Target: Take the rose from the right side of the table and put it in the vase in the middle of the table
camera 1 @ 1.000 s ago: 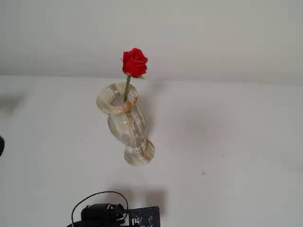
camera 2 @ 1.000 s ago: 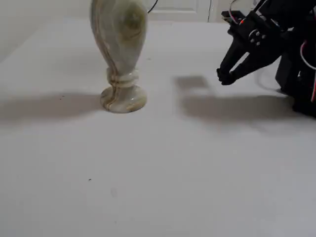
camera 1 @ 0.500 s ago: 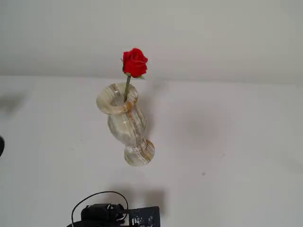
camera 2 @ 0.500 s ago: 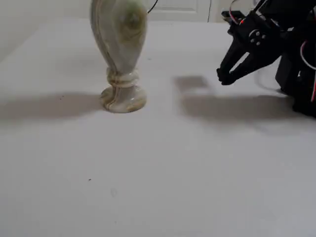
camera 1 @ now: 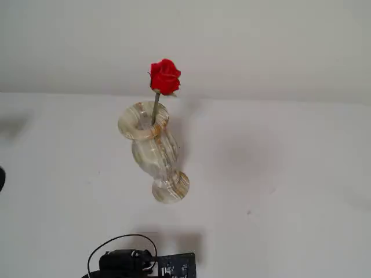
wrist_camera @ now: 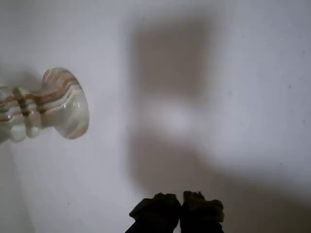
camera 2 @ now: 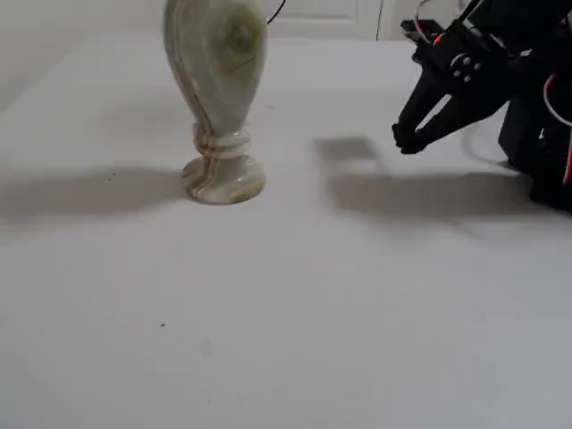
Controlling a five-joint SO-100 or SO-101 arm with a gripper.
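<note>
The rose stands in the vase. The claw, closed and empty, hangs over the table, well apart from the vase.

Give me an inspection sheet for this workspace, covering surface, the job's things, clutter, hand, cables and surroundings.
Surface: white table, bare apart from a few tiny dark specks.
Job's things: rose stands with its stem in the vase; vase upright on its foot.
Clutter: nothing seen.
Hand: hand hangs above the table, apart from the vase, fingertips together, holding nothing.
Cables: black cable loops over the arm at the bottom edge of a fixed view; red and white wires on the arm.
Surroundings: plain pale wall; white panelled door or cabinet behind the table.
</note>
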